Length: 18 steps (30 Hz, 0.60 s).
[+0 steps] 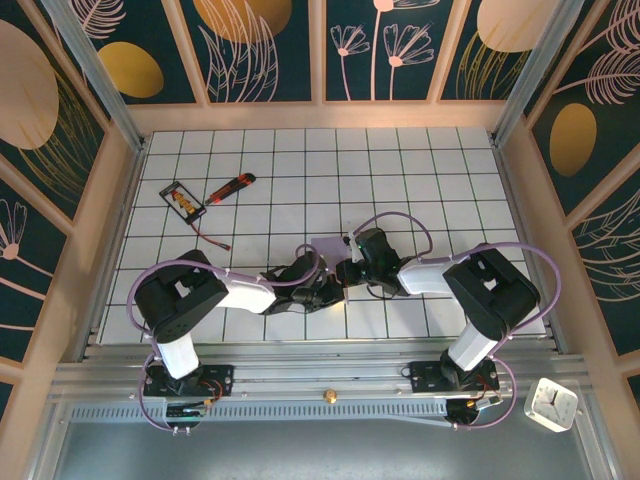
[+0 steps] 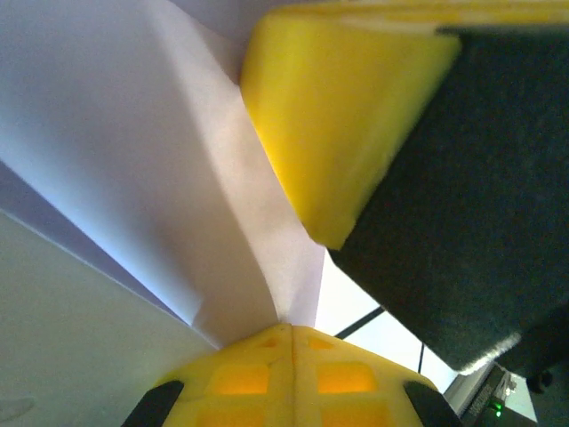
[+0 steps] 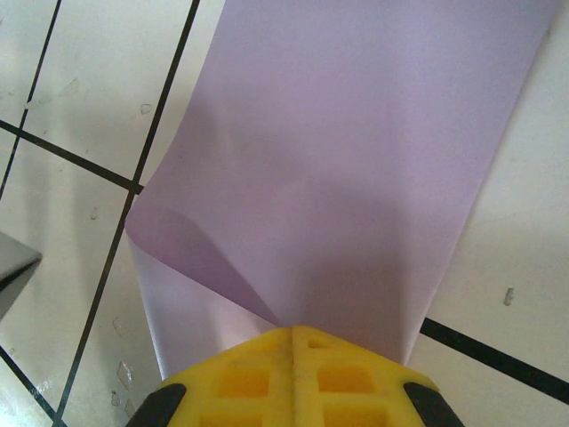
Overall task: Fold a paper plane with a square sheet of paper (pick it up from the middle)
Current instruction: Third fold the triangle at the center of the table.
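**Top view.** Item: square sheet of thin pale lavender-purple paper [image 1: 328, 245], mid-tabletop, partly covered by my two arm tips. My left pincer [image 1: 333, 288] and right pincer [image 1: 350, 268] meet close together at its near side. The white gridded tabletop [image 1: 420, 170] has open room beyond and to the right. A red-orange utility knife [image 1: 230, 187] and a small black-framed card [image 1: 184, 200] lie close together at far left. Wooden walls close three sides.

**Left wrist view.** My left pincer [image 2: 292, 331] is clenched, the sheet [image 2: 133, 160] pinched in the seam of its yellow tips. The paper rises in a soft fold. My other pincer's yellow finger [image 2: 338, 116] is just beside it, so room is tight.

**Right wrist view.** My right pincer [image 3: 293, 334] is clenched on the sheet's edge [image 3: 356, 160]. The sheet lies mostly flat on the tiles, its left margin curled under.

**Handling, as I judge it.** Very light, limp, slick on tile; creases readily and tears easily. Hold at the edge near the middle with a light pull. My two pincers drawing apart could rip it.
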Each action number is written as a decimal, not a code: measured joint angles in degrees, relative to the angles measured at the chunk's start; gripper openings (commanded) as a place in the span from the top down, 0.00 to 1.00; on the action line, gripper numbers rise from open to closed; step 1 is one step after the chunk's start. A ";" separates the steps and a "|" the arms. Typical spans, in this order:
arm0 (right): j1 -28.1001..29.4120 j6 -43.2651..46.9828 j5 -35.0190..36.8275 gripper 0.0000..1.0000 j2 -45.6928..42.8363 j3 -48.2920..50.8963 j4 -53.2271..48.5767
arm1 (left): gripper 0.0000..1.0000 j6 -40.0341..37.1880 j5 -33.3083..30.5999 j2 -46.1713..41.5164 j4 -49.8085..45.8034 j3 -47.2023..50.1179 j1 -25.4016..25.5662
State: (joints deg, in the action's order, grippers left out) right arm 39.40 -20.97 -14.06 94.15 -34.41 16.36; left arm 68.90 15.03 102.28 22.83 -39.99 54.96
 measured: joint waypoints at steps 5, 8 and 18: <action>0.00 0.00 0.02 1.00 0.02 -0.02 0.00 | 1.00 -0.13 2.08 0.09 0.07 -0.26 1.18; 0.00 -0.02 0.02 1.00 0.02 -0.02 0.00 | 1.00 -0.17 3.61 1.14 0.11 -0.98 2.16; 0.00 -0.42 0.02 1.00 0.02 -0.02 0.02 | 0.99 -0.33 4.70 -0.50 0.98 -0.20 2.23</action>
State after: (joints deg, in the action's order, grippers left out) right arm 39.40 -21.39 -14.04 94.17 -34.44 16.38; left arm 68.58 19.73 101.78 23.81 -40.18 57.19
